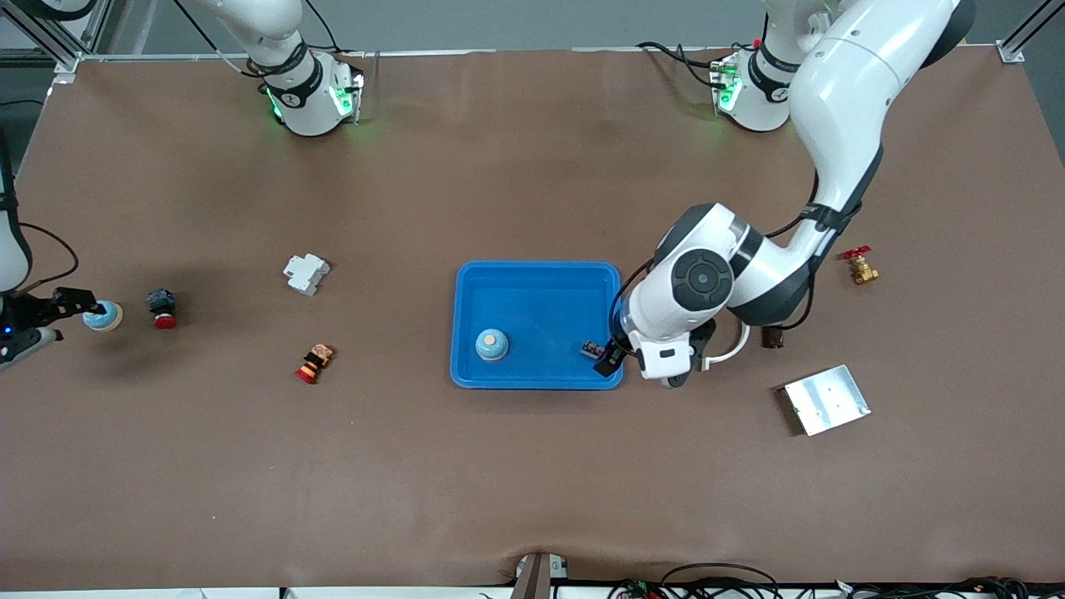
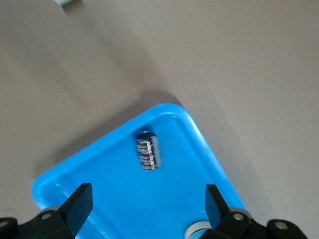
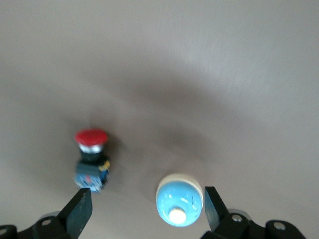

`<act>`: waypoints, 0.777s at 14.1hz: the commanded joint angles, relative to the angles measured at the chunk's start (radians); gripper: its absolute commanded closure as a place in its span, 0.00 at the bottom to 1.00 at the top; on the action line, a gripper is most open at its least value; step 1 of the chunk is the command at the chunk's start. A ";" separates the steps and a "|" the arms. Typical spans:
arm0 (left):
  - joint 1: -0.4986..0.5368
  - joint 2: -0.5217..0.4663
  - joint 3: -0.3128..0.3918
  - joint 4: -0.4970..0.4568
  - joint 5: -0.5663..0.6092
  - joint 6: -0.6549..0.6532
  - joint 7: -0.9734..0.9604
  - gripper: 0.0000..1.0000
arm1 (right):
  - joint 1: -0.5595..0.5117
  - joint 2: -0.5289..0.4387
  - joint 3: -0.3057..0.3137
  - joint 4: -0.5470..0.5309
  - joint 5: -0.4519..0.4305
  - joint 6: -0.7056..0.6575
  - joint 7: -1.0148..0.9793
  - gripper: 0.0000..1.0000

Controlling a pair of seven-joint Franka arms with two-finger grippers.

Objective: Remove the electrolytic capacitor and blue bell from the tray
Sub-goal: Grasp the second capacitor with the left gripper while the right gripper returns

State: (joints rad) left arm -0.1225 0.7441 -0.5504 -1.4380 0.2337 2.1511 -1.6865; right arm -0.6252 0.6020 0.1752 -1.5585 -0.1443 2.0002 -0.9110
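Electrolytic capacitor (image 2: 147, 150), small, light and smooth, lies on its side in the blue tray (image 1: 532, 279) corner under the wide-open left gripper (image 2: 147, 199), best pinched across its body, while the open right gripper (image 3: 147, 201) holds nothing over a blue bell (image 3: 179, 200) on the table.

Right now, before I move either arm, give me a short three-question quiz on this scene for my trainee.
1. True or false: the electrolytic capacitor lies inside the tray.
2. The left gripper is: A) shut on the capacitor; B) open over the tray, above the capacitor; C) open over the silver plate.
3. Fill in: the right gripper hangs open over a ____ standing on the table, toward the right arm's end.

Key: 1 true. 2 B. 3 blue bell; a second bell sits in the tray.
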 commanded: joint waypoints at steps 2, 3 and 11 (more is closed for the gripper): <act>-0.117 0.043 0.111 0.027 -0.005 0.078 -0.128 0.00 | 0.116 -0.042 -0.002 0.041 0.008 -0.026 0.228 0.00; -0.129 0.058 0.121 0.027 -0.004 0.084 -0.142 0.00 | 0.142 -0.054 -0.002 0.046 0.008 -0.027 0.315 0.00; -0.138 0.127 0.125 0.021 0.003 0.148 -0.148 0.00 | 0.312 -0.085 0.047 0.080 0.063 0.005 0.836 0.00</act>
State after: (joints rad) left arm -0.2470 0.8567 -0.4316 -1.4360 0.2337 2.2920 -1.8155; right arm -0.3461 0.5250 0.2166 -1.4956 -0.0930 2.0046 -0.1301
